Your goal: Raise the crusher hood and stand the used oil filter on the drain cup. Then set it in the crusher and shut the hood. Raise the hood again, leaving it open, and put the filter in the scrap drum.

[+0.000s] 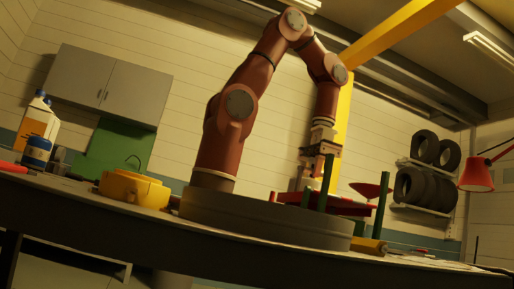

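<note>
The used oil filter (306, 184), a pale cylinder, is mostly hidden behind the red crusher (325, 203) and the arm's round base (264, 217); only its top shows. My gripper (310, 172) points straight down over the filter's top and its fingers are closing around it; I cannot tell whether they grip it. The crusher's red hood lies low among green posts (326, 181). A red funnel-shaped drain cup (370, 188) stands to the right of the crusher. The yellow scrap drum (133, 188) sits on the bench to the left of the base.
The bench's front edge runs across the foreground. Beyond the drum stand a white and orange jug (37, 120) and a blue can (36, 152). A yellow-handled tool (370, 246) lies at the right, and a red lamp (475, 174) hangs past the bench end.
</note>
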Robot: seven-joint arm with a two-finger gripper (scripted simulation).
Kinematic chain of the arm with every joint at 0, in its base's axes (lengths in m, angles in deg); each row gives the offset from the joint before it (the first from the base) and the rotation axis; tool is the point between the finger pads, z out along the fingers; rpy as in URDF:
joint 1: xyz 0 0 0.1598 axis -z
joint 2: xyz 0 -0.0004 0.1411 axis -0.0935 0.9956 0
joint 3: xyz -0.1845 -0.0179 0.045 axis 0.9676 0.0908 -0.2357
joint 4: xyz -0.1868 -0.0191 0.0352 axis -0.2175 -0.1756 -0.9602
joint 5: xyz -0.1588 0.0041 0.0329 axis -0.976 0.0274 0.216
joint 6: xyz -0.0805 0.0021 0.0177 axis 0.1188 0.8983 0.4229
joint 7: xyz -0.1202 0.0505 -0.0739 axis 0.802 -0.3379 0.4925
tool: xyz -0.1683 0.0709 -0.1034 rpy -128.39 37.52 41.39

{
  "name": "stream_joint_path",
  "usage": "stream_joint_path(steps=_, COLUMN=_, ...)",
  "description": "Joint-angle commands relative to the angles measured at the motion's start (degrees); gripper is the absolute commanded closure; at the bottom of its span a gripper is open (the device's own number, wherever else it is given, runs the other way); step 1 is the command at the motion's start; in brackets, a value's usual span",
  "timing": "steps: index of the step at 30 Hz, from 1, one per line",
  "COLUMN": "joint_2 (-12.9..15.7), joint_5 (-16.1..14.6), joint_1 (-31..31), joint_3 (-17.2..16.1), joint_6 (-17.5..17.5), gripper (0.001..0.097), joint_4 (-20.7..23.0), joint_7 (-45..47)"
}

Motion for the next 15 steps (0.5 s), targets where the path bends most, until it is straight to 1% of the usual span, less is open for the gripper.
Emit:
stream_joint_path(steps=1, joint_2=-0.04, joint_5=0.00, joint_1=0.00, joint_3=0.00, joint_6=0.00, gripper=0.0958, joint_4=0.04, joint_7=0.00)
stream_joint_path(steps=15, joint_2=-0.22, joint_5=0.02, joint_1=0.16, joint_3=0.04, joint_6=0.54, gripper=0.0958, joint_4=0.40, joint_7=0.21)
